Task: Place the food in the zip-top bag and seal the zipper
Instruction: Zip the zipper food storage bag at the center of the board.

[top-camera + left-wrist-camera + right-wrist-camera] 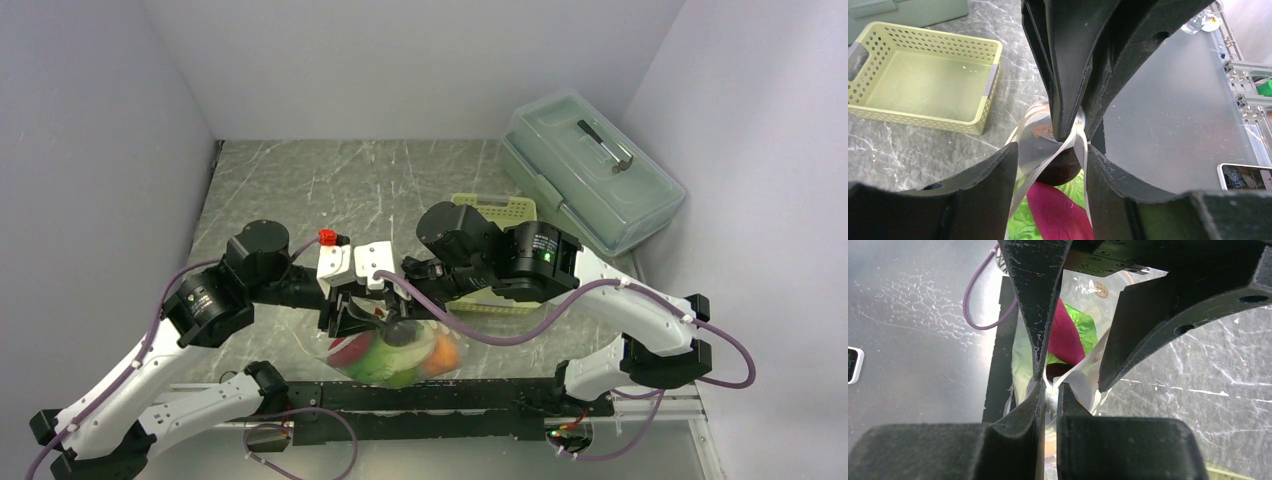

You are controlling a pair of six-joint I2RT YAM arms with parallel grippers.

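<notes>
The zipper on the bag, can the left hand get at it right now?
Likely yes: the left hand is open with the zipper between its fingers, though the right hand pinches it just ahead.

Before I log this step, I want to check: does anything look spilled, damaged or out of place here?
Nothing is spilled: the food is inside the zip-top bag. Only the zipper looks twisted where the right hand pinches it, and the mouth gapes at the open left hand.

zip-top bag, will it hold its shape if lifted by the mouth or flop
Probably floppy: the zip-top bag creases where the right gripper pinches it. Likely sags bottom-heavy, since the food sits bunched inside. Glossy film may slip.
</notes>
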